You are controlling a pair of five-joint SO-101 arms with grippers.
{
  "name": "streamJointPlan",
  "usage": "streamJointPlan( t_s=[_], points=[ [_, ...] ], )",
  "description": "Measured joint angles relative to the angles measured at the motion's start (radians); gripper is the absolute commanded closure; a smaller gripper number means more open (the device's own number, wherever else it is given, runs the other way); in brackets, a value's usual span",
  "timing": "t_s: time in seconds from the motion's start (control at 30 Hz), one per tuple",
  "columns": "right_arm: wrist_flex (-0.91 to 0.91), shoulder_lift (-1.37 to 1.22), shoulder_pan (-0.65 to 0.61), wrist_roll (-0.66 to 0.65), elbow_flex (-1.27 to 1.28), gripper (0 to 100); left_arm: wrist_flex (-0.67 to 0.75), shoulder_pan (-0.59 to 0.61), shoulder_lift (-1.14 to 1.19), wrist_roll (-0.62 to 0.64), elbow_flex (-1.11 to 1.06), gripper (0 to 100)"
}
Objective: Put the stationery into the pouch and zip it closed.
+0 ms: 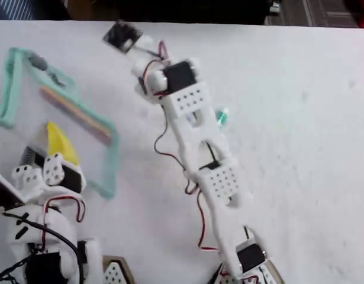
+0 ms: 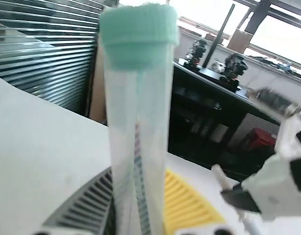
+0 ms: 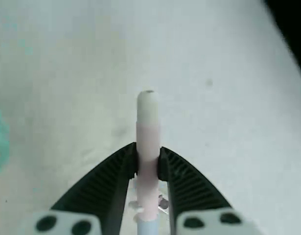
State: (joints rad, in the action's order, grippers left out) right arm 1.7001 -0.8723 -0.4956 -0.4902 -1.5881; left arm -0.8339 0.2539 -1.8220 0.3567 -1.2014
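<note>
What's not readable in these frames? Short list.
High view: small teal object, half hidden by the right arm; unidentifiable.
Right wrist view: pink-and-white pen, lower end cut off by the frame edge.
Left wrist view: clear teal-trimmed pouch seen edge-on; zip state and contents blurred.

Place: you're working in a robotics lab or workshop, not a home.
Work surface: you have a plain white table (image 1: 306,118) with small white robot arms (image 1: 190,103) on it, their red wires (image 1: 200,216) left exposed.
Across the room: a dark bench (image 2: 199,117) carries more robot hardware (image 2: 233,66).
Surroundings: you can see slatted blinds (image 2: 42,54), big framed windows (image 2: 282,34) and a cardboard box (image 2: 240,40) beside them.
</note>
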Motion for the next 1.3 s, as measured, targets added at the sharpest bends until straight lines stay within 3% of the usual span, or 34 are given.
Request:
streamJointPlan(
  t_s=[0.17,0.43,0.6,0.87,1.17,1.3],
  points=[
    [0.000,0.328,0.012,0.054,0.201,98.2,0.000,-0.160,0.000,-0.017,0.000,98],
    [0.000,0.933,0.011,0.104,0.769,98.2,0.000,-0.423,0.000,-0.044,-0.002,98],
    [0.000,1.295,0.011,0.104,1.062,98.2,0.005,-0.565,0.000,-0.137,-0.071,98],
    [-0.015,1.743,0.058,0.104,1.390,98.1,0.015,-0.741,0.000,-0.155,-0.161,98],
    [-0.192,1.938,0.123,0.114,1.513,98.2,0.071,-0.770,0.002,-0.157,-0.219,98],
    [-0.278,1.942,0.124,0.219,1.516,98.2,0.049,-0.829,0.002,-0.160,-0.221,98]
  ],
)
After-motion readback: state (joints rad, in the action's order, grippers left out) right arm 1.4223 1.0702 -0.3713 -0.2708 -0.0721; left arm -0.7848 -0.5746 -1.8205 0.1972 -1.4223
